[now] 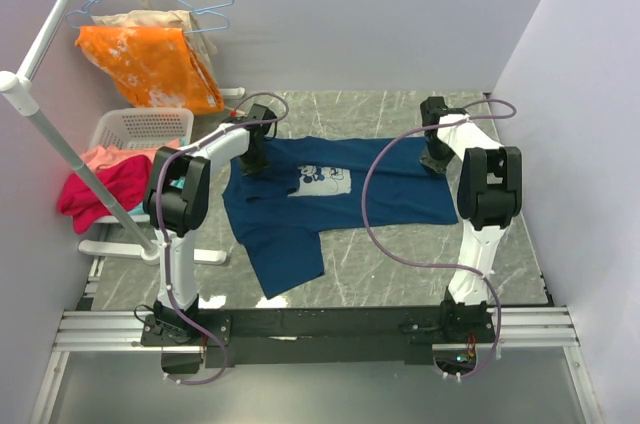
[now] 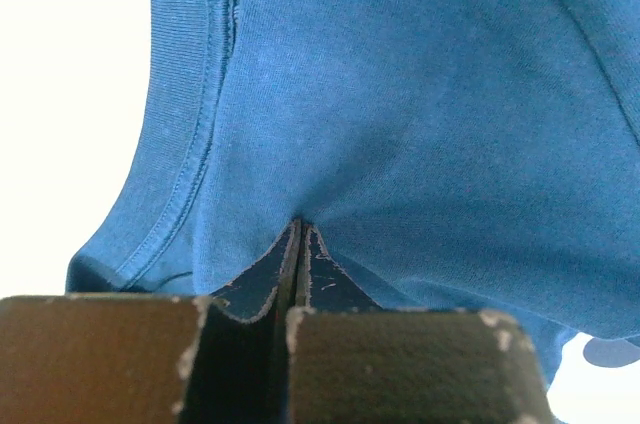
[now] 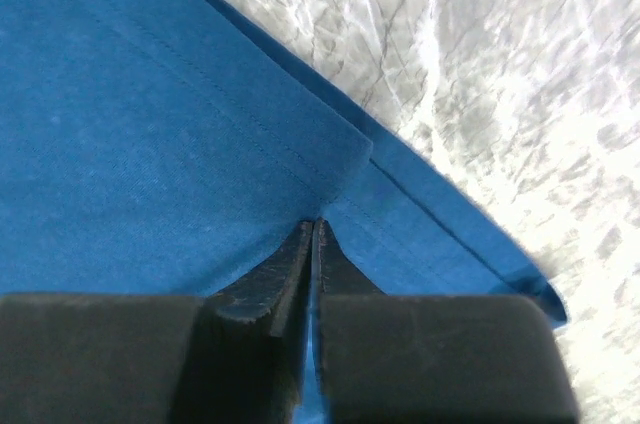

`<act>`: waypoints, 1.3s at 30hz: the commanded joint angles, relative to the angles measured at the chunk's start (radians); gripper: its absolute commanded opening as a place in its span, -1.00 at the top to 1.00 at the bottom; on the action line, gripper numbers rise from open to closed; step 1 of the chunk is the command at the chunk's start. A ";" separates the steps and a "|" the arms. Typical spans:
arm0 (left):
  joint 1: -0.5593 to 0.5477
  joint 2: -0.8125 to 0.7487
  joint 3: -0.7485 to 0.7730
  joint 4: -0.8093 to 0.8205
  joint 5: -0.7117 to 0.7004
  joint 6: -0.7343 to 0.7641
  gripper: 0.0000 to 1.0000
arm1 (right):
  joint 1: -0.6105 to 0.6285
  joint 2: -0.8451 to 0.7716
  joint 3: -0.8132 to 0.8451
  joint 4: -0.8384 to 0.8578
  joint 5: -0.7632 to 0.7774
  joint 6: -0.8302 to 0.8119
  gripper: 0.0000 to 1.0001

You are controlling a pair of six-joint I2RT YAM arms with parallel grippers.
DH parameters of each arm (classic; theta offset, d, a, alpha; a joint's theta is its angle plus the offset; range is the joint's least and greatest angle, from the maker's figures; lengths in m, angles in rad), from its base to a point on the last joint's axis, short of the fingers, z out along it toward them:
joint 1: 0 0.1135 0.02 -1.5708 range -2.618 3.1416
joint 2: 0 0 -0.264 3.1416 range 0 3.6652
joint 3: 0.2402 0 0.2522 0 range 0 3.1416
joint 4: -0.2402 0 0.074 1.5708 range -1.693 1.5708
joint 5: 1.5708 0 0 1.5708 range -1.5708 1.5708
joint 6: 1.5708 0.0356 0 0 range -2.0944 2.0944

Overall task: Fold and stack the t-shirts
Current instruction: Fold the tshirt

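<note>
A navy blue t-shirt (image 1: 310,209) with a pale square print (image 1: 322,180) lies spread across the marble table, one part hanging toward the near edge. My left gripper (image 1: 252,158) is shut on the shirt's cloth beside the ribbed collar (image 2: 180,134), with fabric pinched between the fingertips (image 2: 300,226). My right gripper (image 1: 436,158) is shut on the shirt's far right edge, pinching cloth at a stitched hem (image 3: 318,224). In the right wrist view the hem corner (image 3: 500,274) lies on the table.
A white basket (image 1: 140,129) with pink and red clothes (image 1: 95,184) stands at the left. An orange garment (image 1: 150,64) hangs on hangers from a white rack pole (image 1: 60,144). Bare marble table (image 1: 400,264) lies in front of the shirt.
</note>
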 commanded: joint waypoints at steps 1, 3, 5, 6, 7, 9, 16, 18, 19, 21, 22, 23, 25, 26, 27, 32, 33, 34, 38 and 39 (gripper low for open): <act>0.009 -0.062 0.011 -0.052 -0.002 0.013 0.83 | -0.008 -0.016 -0.027 0.015 0.010 0.024 0.57; 0.009 -0.062 0.000 -0.036 0.002 0.016 0.58 | -0.008 -0.028 -0.034 0.027 0.006 0.023 0.43; 0.009 -0.062 -0.007 -0.017 0.018 0.029 0.35 | -0.003 -0.047 -0.031 0.027 0.010 0.018 0.29; 0.009 -0.055 -0.004 -0.013 0.019 0.030 0.32 | 0.000 -0.053 -0.029 0.023 0.018 0.018 0.23; 0.009 -0.052 0.000 -0.008 0.019 0.036 0.31 | 0.003 -0.067 -0.021 0.020 0.022 0.018 0.21; 0.009 -0.052 0.011 -0.005 0.018 0.038 0.24 | 0.008 -0.088 -0.018 0.012 0.036 0.015 0.18; 0.009 -0.164 -0.009 0.046 -0.005 0.058 -0.03 | 0.049 -0.232 -0.034 0.014 0.055 0.004 0.13; 0.009 -0.203 -0.012 0.044 -0.001 0.062 -0.11 | 0.071 -0.261 -0.040 0.015 0.041 0.000 0.12; 0.007 -0.216 -0.015 0.041 0.002 0.062 -0.13 | 0.078 -0.289 -0.049 0.015 0.036 -0.003 0.12; 0.001 -0.248 -0.023 0.020 0.012 0.061 -0.16 | 0.110 -0.317 -0.072 0.024 0.019 -0.003 0.09; -0.004 -0.262 -0.039 0.014 0.015 0.061 -0.16 | 0.124 -0.340 -0.104 0.029 0.012 -0.003 0.09; -0.019 -0.274 -0.053 0.006 0.016 0.058 -0.17 | 0.135 -0.353 -0.124 0.044 -0.003 -0.003 0.09; -0.039 -0.328 -0.117 0.004 0.028 0.050 -0.17 | 0.173 -0.386 -0.188 0.058 -0.011 0.004 0.08; -0.060 -0.348 -0.144 0.003 0.032 0.039 -0.17 | 0.184 -0.398 -0.211 0.070 -0.013 0.007 0.07; -0.071 -0.398 -0.174 0.006 0.048 0.018 -0.18 | 0.202 -0.410 -0.236 0.079 -0.022 0.014 0.07; -0.180 -0.588 -0.418 0.003 0.096 -0.094 -0.19 | 0.244 -0.495 -0.371 0.119 -0.042 0.015 0.00; -0.201 -0.658 -0.452 -0.003 0.098 -0.149 -0.19 | 0.252 -0.507 -0.386 0.119 -0.042 0.014 0.00; -0.226 -0.693 -0.505 -0.023 0.093 -0.177 -0.19 | 0.264 -0.534 -0.414 0.121 -0.044 0.012 -0.01; -0.396 -0.838 -0.598 -0.106 0.036 -0.351 -0.22 | 0.290 -0.619 -0.509 0.171 -0.050 0.014 -0.02; -0.422 -0.877 -0.613 -0.120 0.027 -0.422 -0.22 | 0.291 -0.636 -0.552 0.194 -0.054 0.006 -0.02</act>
